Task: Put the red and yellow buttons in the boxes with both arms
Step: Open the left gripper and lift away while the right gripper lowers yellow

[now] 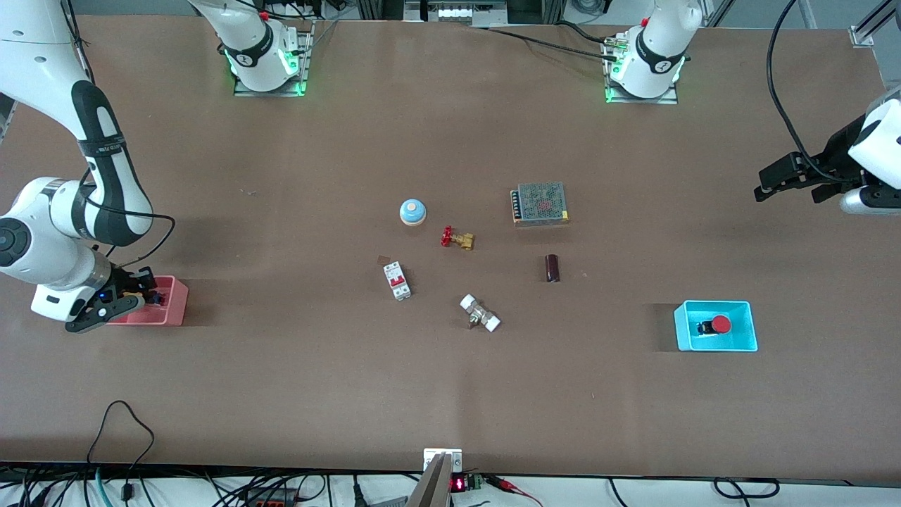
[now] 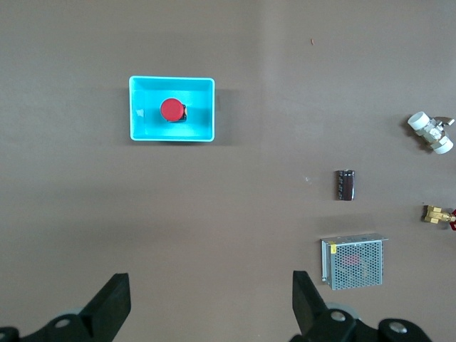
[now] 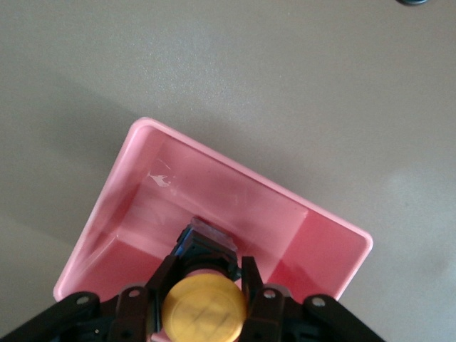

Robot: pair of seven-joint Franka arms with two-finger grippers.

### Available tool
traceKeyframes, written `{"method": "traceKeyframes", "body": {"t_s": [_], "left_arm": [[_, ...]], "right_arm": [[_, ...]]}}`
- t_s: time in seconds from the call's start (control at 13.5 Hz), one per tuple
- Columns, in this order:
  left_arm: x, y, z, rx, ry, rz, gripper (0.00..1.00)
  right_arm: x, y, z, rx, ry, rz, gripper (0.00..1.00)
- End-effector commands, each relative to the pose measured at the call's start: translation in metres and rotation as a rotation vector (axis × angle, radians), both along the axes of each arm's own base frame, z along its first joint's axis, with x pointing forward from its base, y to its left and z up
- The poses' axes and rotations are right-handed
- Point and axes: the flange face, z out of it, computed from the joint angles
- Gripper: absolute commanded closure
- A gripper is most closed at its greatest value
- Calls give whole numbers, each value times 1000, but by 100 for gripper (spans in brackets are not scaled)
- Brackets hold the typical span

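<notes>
The pink-red box [image 1: 169,310] stands near the right arm's end of the table. My right gripper [image 1: 137,292] reaches down into it, letting go of the yellow button [image 3: 204,308] at its dark base, inside the pink box [image 3: 142,206]; I cannot tell whether the base touches the floor. The gripper [image 3: 208,265] hides the button in the front view. The cyan box [image 1: 746,327] near the left arm's end holds the red button [image 1: 720,324], standing upright. My left gripper [image 1: 787,189] hangs open and empty in the air. In its wrist view the gripper [image 2: 210,306] is clear of the cyan box [image 2: 135,128] and red button [image 2: 171,110].
Mid-table lie a light-blue bell [image 1: 412,212], a brass valve with red handwheel [image 1: 457,238], a white circuit breaker [image 1: 397,280], a white-ended fitting [image 1: 480,313], a dark cylinder [image 1: 552,268] and a mesh power supply [image 1: 539,203].
</notes>
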Motion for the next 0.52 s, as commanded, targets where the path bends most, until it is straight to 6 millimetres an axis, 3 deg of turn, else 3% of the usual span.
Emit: {"method": "traceKeyframes", "body": {"t_s": [0.0, 0.15, 0.22, 0.44], "left_arm": [[-4, 0, 9, 16, 26, 13, 0], [-3, 3, 24, 16, 7, 66, 0], [-4, 2, 25, 24, 15, 61, 0], [-5, 1, 25, 27, 19, 46, 0]], "right_arm": [[0, 1, -3, 4, 10, 16, 58], [0, 0, -4, 3, 12, 13, 57], [0, 0, -4, 3, 11, 8, 51], [0, 1, -7, 5, 16, 9, 49]]}}
